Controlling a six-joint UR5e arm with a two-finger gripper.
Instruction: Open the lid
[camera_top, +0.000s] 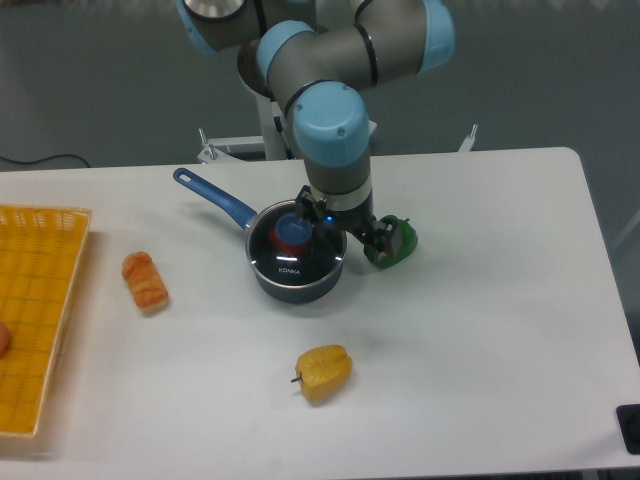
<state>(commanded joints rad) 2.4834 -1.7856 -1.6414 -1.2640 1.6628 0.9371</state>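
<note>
The lid (290, 262), a clear glass disc with a metal rim and white "KONKA" lettering, lies flat on the dark blue saucepan (297, 285). Its blue knob (293, 232) shows at the centre. My gripper (312, 226) hangs straight down just behind and to the right of the knob. The dark fingers stand wide apart, but they blend into the dark lid, so I cannot make out whether they touch the knob. The saucepan's blue handle (215, 198) points to the back left.
A green pepper (393, 243) lies to the right of the saucepan. In front of the saucepan sits a yellow pepper (323, 371), and an orange croissant-like piece (145, 280) lies to its left. A yellow basket (35, 320) stands at the left edge.
</note>
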